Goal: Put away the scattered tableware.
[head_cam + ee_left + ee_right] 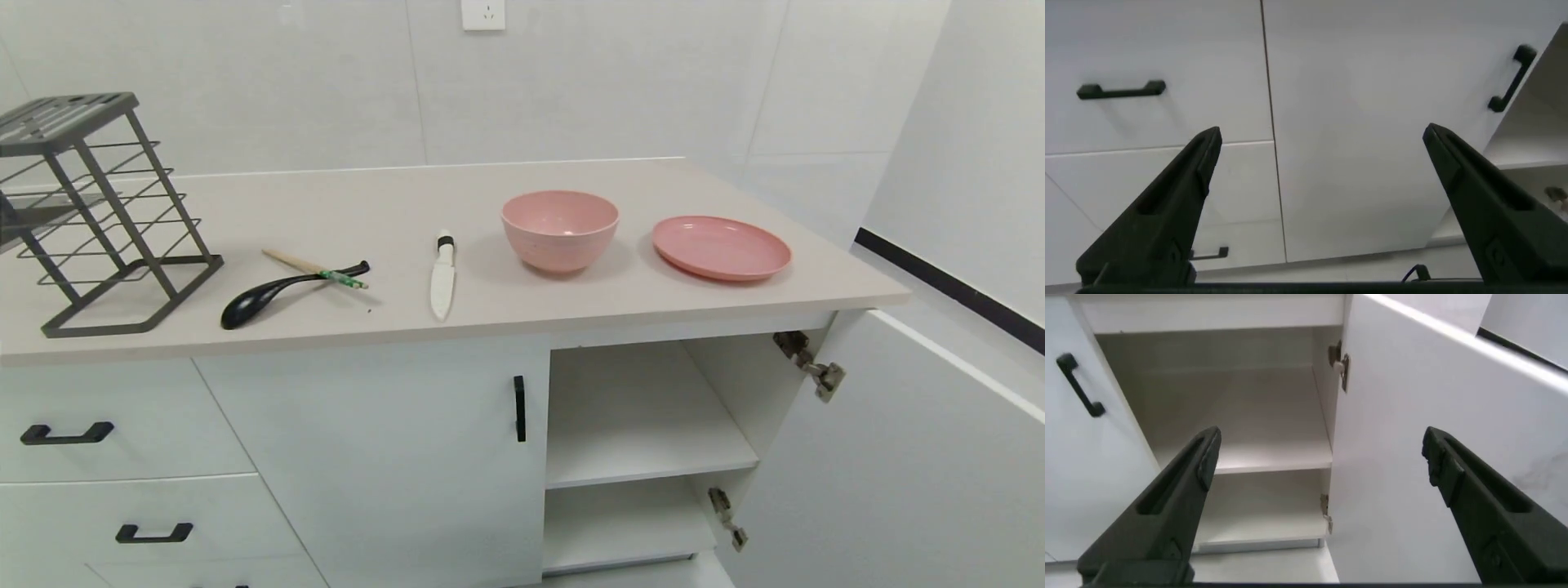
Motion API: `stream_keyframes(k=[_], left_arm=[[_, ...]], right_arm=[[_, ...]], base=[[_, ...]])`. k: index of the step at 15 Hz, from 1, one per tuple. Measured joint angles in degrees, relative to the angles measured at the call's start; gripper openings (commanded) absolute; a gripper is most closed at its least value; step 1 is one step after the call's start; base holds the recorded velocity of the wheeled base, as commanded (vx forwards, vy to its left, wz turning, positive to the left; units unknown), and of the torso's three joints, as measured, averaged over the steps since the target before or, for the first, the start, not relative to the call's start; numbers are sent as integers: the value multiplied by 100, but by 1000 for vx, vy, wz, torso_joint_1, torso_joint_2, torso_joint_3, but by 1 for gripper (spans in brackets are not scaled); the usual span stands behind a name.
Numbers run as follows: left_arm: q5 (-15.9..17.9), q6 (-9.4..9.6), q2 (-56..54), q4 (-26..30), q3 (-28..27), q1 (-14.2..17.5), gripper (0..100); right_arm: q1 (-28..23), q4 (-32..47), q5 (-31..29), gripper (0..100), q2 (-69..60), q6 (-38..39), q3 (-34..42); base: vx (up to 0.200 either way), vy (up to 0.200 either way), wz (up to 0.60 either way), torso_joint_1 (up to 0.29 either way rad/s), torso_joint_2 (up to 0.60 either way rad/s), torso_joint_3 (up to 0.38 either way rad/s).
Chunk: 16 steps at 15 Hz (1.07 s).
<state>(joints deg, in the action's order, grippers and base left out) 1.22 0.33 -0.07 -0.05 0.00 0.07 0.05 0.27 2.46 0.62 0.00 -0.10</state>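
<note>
My left gripper (1323, 135) hangs with jaws spread wide and empty, facing the drawer fronts (1167, 49). Everything I need sits on the counter (326, 204), below both sets of jaws. The rack (106, 212) stands at its left end, likely meant for the chopsticks (302, 265) crossing the spoon (269, 298) and for the knife (442, 278). The bowl (559, 229) and plate (721, 247) rest over the open cabinet (735, 367), probably bound for its shelf (645, 441). My right gripper (1321, 434), jaws also apart and holding nothing, looks straight at that shelf, the door (1429, 457) swung clear beside it.
</note>
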Motion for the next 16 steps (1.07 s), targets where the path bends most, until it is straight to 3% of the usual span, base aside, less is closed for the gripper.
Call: stream_keyframes(k=[4,13,16], left_arm=[[0,10,0,-5,0,0,100],[0,18,0,0,0,0,100],[0,21,0,-6,0,0,100]], right_arm=[[2,-2,-11,100,0,0,0],[2,-2,-12,100,0,0,0],[2,-6,-11,100,0,0,-1]], base=[[0,0,0,141,-487,-217],[0,0,0,321,-506,-240],[200,0,0,258,-505,-245]])
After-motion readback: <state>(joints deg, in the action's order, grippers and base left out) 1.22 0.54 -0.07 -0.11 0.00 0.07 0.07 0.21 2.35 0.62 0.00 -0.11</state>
